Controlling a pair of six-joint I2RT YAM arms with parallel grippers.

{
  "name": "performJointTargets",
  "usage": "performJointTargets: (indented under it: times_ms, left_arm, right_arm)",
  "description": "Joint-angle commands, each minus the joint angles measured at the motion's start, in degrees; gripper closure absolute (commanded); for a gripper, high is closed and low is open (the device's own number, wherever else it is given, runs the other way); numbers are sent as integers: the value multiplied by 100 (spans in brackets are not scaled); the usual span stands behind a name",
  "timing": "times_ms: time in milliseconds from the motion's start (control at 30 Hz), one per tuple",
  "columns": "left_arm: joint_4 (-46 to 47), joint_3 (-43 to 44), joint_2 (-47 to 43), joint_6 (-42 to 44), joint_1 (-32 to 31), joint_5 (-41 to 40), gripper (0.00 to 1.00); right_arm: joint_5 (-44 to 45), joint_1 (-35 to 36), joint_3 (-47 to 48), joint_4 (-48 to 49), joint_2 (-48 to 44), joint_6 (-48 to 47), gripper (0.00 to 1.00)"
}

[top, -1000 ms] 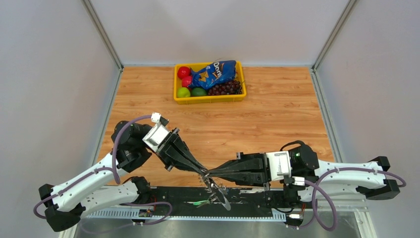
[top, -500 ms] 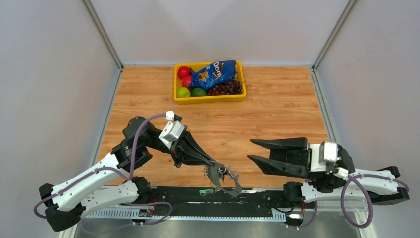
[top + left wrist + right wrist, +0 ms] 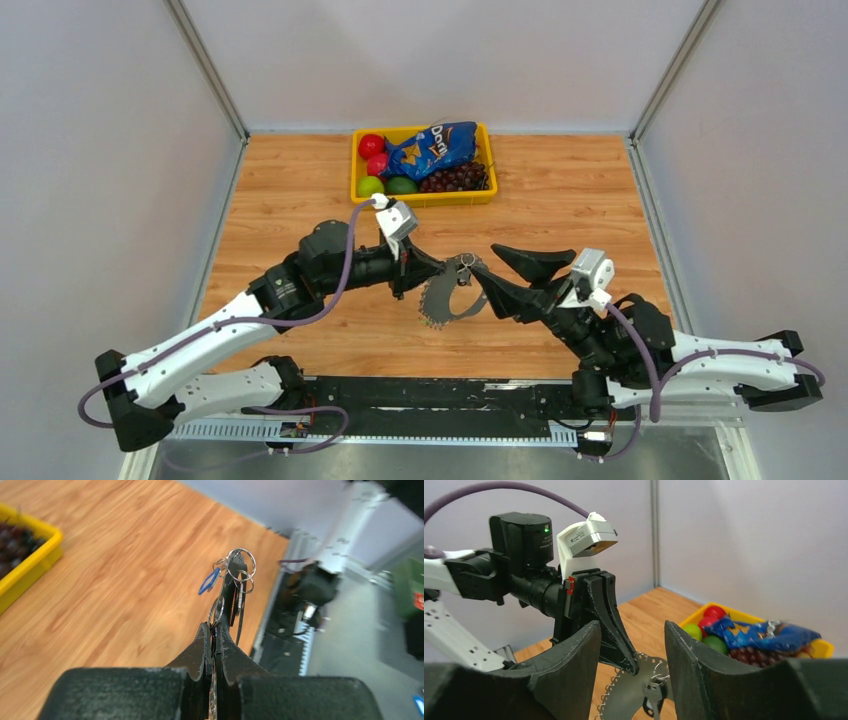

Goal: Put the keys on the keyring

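The keyring (image 3: 443, 303), a wide silvery-grey band with a perforated edge, hangs above the middle of the table. My left gripper (image 3: 437, 277) is shut on its upper edge. In the left wrist view the band (image 3: 232, 597) shows edge-on beyond the closed fingers, with small wire rings (image 3: 243, 564) and a blue piece (image 3: 207, 581) at its far end. A small silvery key (image 3: 653, 694) dangles from those rings against the band (image 3: 624, 696). My right gripper (image 3: 484, 262) is open, its fingers facing the keys (image 3: 464, 268) from the right and holding nothing.
A yellow tray (image 3: 425, 200) at the back of the table holds a blue chips bag (image 3: 435, 148), red and green fruit and grapes. The black rail with the arm bases (image 3: 420, 395) runs along the near edge. Grey walls close both sides.
My left arm has carried the keyring from the near edge up to mid-table. The right gripper let go, opened, drew back to the right, then swung in facing the keys.
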Motion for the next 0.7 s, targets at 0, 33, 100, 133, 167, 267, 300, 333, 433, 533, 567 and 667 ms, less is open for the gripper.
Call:
performJointTargets:
  times_ms: [0,33,100,133,167,267,300,333,433,533,567,667]
  left_arm:
    - [-280,120,463,-24,107,-1388,100]
    - [-217,37,535,-115,256,-1337,100]
    - [-71,-105,744,-310,544,-1227,100]
    - [-16,-160,876,-363,631,-1188,100]
    - [77,-249,944,-475,805,-1120,100]
    - [319,-427,1327,-760,1139,-862,100]
    - [431,-491,1415,-921,1272,-737,100]
    - [532,-511,1600,-994,1343,-666,100]
    - [661,-544,2098,-1198,1563,-353,100]
    - [713,-519,2445,-1289,1672,-272,100]
    - [719,-516,2600,-1333,1735,-284,98]
    - [781,-536,2888,-1441,1895,-259,92]
  right_arm:
    - [1323,-26,-188,-164,172,311,44]
    - [1471,-21,-233,-164,220,345,44]
    - [1646,-28,-316,-164,305,441,43]
    - [1699,-26,-358,-164,341,510,43]
    - [1722,-27,-396,-164,381,585,43]
    - [1742,-25,-482,-164,501,774,42]
    - [1743,-27,-500,-172,535,822,42]
    - [1738,-26,-511,-173,579,861,42]
    - [1694,-30,-537,-215,697,972,42]
    - [1642,-38,-540,-264,840,1088,41]
    - [1647,-39,-525,-307,884,1130,40]
    - [1650,-77,-438,-513,1040,1248,40]
